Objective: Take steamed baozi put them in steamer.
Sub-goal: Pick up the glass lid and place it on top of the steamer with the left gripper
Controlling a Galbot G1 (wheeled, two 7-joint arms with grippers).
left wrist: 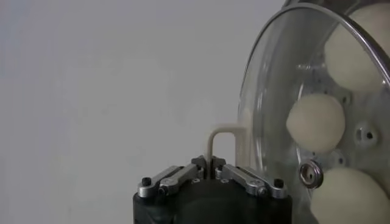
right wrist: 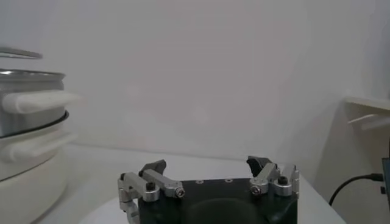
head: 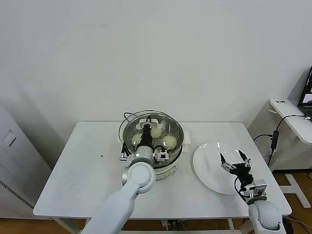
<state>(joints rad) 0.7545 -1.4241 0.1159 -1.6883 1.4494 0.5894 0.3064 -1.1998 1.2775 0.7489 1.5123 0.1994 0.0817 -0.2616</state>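
Note:
The steamer point(head: 127, 130) stands on its white cooker base at the table's middle back. Three cream-white baozi show inside it; one point(head: 169, 142) lies at the right, one point(head: 156, 132) near the middle. The round glass lid point(head: 173, 126) sits over the basket. My left gripper point(head: 146, 128) is above the steamer, shut on the lid's white handle point(left wrist: 222, 135). In the left wrist view, three baozi, one in the middle point(left wrist: 315, 122), show through the glass lid point(left wrist: 259, 73). My right gripper point(head: 234, 162) is open and empty above the white plate point(head: 207, 165).
The white plate lies right of the steamer, bare. A side table point(head: 292, 114) with cables stands off the table's right edge. The steamer's rim and white handle point(right wrist: 33, 100) show far off in the right wrist view.

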